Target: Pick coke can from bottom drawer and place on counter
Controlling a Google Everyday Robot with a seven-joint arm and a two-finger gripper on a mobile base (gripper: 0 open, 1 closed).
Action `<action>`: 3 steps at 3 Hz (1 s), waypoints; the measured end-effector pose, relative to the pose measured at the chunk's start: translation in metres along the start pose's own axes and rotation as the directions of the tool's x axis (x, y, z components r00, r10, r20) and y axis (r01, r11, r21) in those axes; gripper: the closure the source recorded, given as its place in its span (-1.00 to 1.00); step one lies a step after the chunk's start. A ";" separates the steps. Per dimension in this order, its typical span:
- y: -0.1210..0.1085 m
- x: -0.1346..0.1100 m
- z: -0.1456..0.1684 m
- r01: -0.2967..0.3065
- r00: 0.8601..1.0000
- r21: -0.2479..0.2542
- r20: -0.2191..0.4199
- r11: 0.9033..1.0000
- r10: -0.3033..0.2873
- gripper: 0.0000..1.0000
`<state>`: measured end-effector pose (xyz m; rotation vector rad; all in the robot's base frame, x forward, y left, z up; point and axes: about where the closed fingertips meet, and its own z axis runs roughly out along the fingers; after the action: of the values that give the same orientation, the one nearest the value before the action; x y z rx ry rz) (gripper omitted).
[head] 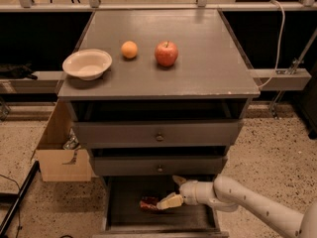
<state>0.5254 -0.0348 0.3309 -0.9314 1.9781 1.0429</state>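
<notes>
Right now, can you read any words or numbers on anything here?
No text can be read anywhere.
Coke can in the bottom drawer: markings too blurred to read.
Gripper, inside that drawer by the can: no label.
Bowl, orange, apple on the counter: nothing written.

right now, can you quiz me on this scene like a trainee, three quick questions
1. True or false: the coke can lies in the bottom drawer.
2. Where is the gripper? A out of view; B inside the bottom drawer, jaws open beside the can; C raised high overhead.
3. Fill in: on the counter, the ___ sits between bowl and apple.
Key: 1 true; 2 B; 3 orange.
</notes>
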 end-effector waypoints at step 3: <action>0.010 0.072 0.093 -0.106 0.988 -0.048 -0.114 0.993 0.100 -1.00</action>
<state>0.5049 0.0315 0.2353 -0.9427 2.1193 1.1284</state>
